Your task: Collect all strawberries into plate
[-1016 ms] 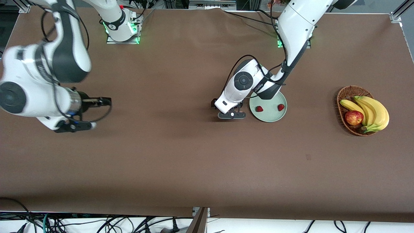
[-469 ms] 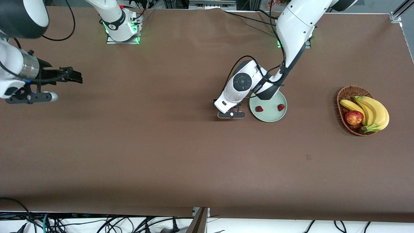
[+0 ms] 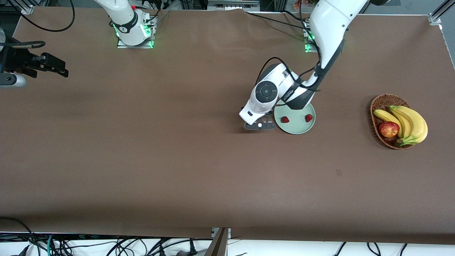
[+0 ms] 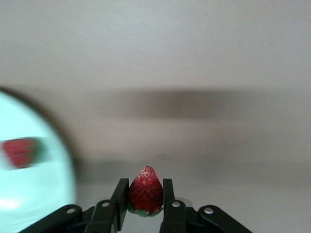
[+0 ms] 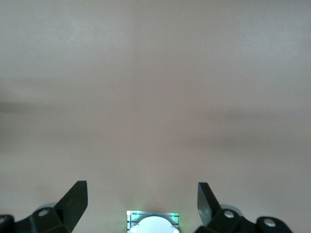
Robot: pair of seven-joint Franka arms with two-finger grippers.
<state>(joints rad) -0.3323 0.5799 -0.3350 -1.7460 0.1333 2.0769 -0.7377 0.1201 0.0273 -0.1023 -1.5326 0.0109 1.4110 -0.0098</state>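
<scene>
My left gripper (image 3: 259, 125) is low over the table right beside the plate (image 3: 296, 127), on the side toward the right arm's end. It is shut on a strawberry (image 4: 145, 191), tip pointing away from the wrist; the hand hides this berry in the front view. The pale mint plate also shows in the left wrist view (image 4: 43, 194). Two strawberries (image 3: 285, 119) (image 3: 309, 117) lie in the plate; one shows blurred in the left wrist view (image 4: 22, 152). My right gripper (image 3: 57, 67) is open and empty, raised at the right arm's end of the table; its fingertips (image 5: 80, 191) stand wide apart.
A brown wicker basket (image 3: 380, 103) with bananas (image 3: 412, 122) and a red apple (image 3: 389, 129) stands toward the left arm's end. The right arm's lit base (image 5: 153, 222) shows between the right gripper's fingers. Brown cloth covers the table.
My right arm has swung away toward its end of the table and toward the bases, mostly leaving the view. My left gripper has shifted slightly toward the plate with the strawberry.
</scene>
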